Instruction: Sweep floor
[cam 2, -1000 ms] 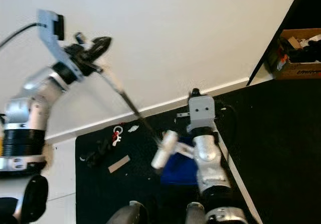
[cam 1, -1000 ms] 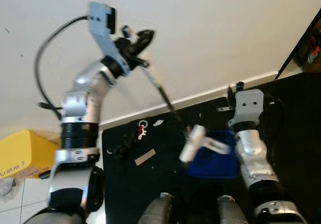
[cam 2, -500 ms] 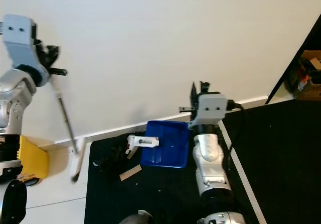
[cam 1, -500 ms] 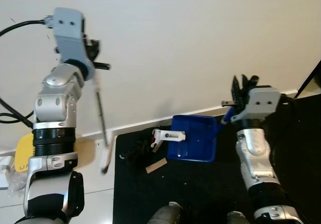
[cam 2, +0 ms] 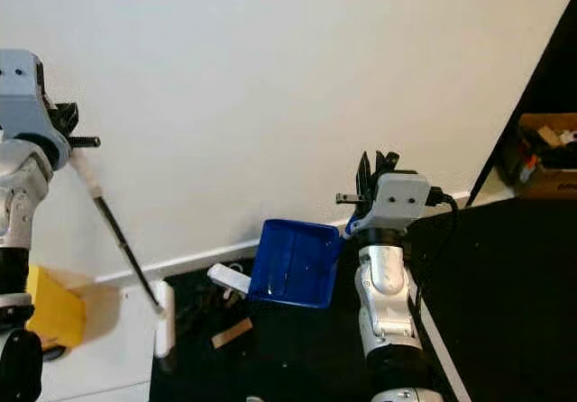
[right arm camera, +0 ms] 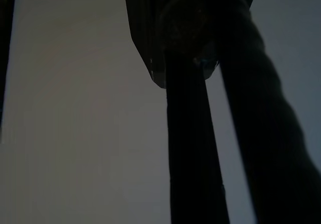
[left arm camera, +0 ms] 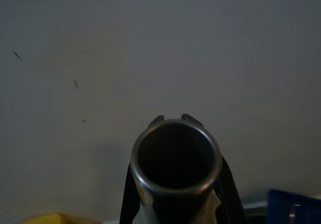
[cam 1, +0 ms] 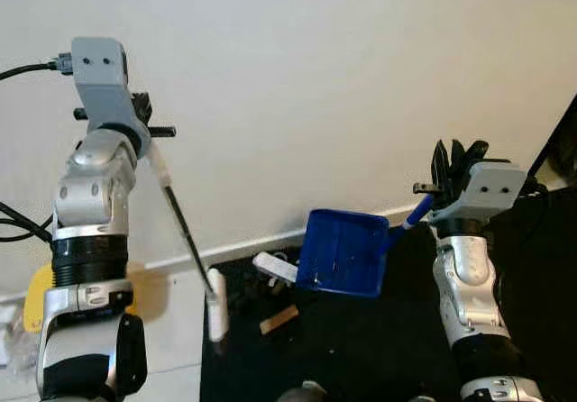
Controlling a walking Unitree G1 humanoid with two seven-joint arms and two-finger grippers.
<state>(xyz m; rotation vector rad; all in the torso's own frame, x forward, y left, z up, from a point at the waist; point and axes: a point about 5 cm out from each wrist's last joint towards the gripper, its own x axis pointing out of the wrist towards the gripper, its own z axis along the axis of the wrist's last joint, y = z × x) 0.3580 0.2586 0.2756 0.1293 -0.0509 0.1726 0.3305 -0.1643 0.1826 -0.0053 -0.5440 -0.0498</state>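
Upper left, your left hand (cam 1: 144, 124) is gripping the broom (cam 1: 185, 235), its long handle slanting down-right to the white head at lower centre-left. Just right, debris (cam 1: 279, 319) is lying on the black mat (cam 1: 379, 348). Your right hand (cam 1: 444, 178) is clamping the blue dustpan (cam 1: 343, 251), hovering tilted beyond the litter.

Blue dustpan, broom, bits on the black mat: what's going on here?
The left gripper holds a thin dark-handled broom, its white head at the edge of the black floor mat. The right gripper holds the blue plastic dustpan tipped up near the white wall. A brown scrap and white piece lie beside it.
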